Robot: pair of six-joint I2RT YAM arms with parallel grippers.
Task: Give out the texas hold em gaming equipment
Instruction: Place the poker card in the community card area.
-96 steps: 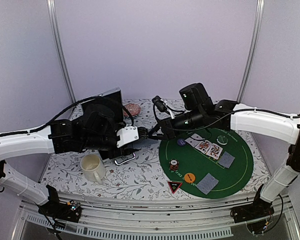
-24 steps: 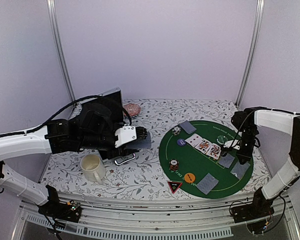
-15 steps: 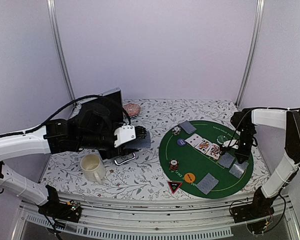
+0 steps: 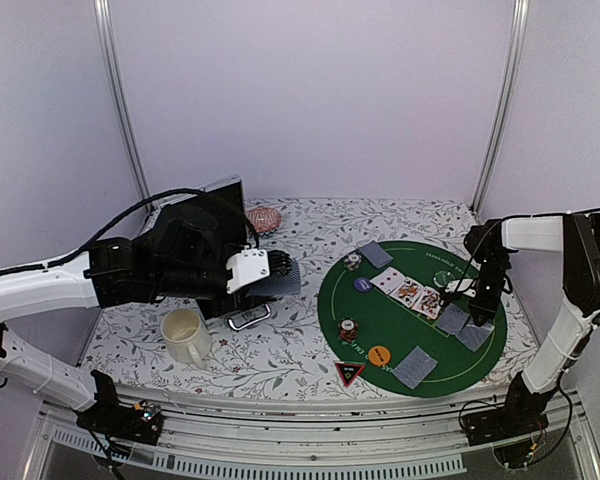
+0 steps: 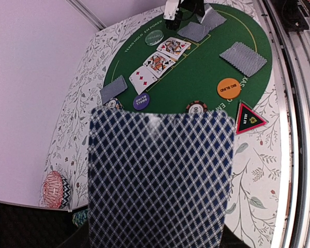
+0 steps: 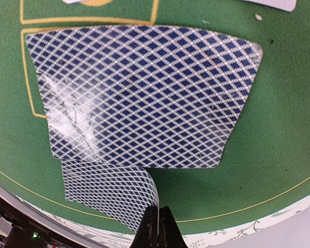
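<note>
Right pincer (image 6: 157,227): fingertips pressed together on the near corner of the edge card (image 6: 108,191), a blue-lattice-backed playing card lying face down at the right-hand border of the green mat (image 4: 380,315). The card fans out from the tips toward the mat's middle. Neighbour card (image 6: 144,95): face down just beyond it. Its near edge overlaps the edge card in the wrist view, and lies on top of it. Left pincer (image 4: 273,270): level above the floral tabletop (image 4: 280,350), left of the mat and well apart from the right pincer, clamped on the held card (image 5: 160,175). That card's back fills the wrist view and hides the fingers, and one card or several cannot be told. On the mat: three face-up cards (image 4: 410,292) in a row near the centre. Purple disc (image 4: 363,284): to their left. Clear disc (image 4: 443,278): behind them, near the right arm. Orange disc (image 4: 379,354): toward the front. Striped chips (image 4: 349,328): between the purple and orange discs. Triangle marker (image 4: 348,374): at the mat's near edge. Cream mug (image 4: 185,335): on the tabletop below the left arm.
</note>
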